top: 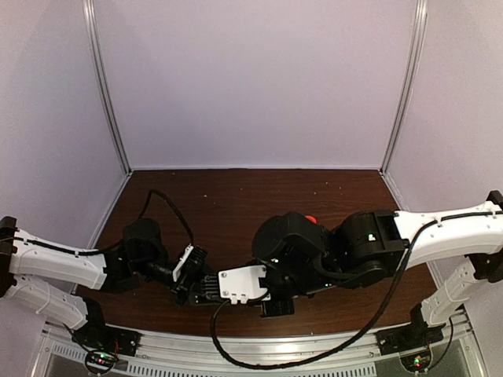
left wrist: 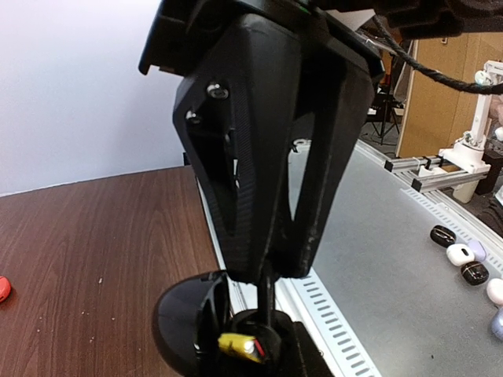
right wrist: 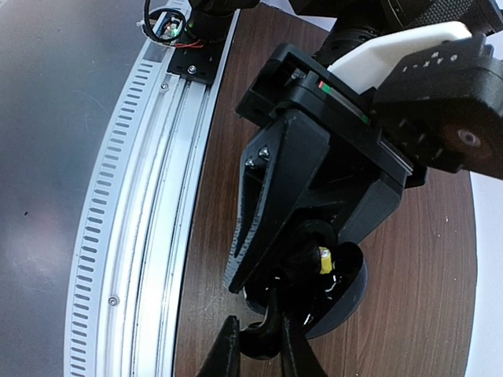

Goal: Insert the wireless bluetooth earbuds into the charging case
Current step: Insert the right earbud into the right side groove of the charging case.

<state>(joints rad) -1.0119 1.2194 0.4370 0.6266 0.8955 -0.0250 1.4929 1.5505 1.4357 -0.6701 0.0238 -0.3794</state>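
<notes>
Left edge cuts off a red earbud (left wrist: 2,288)

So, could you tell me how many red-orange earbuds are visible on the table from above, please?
1: a red-orange earbud on the table, peeking out behind the right arm. Another may be hidden beneath the arms.

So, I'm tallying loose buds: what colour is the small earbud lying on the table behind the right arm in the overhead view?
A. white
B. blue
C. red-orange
C: the earbud showing on the brown table is plainly red-orange.
</notes>
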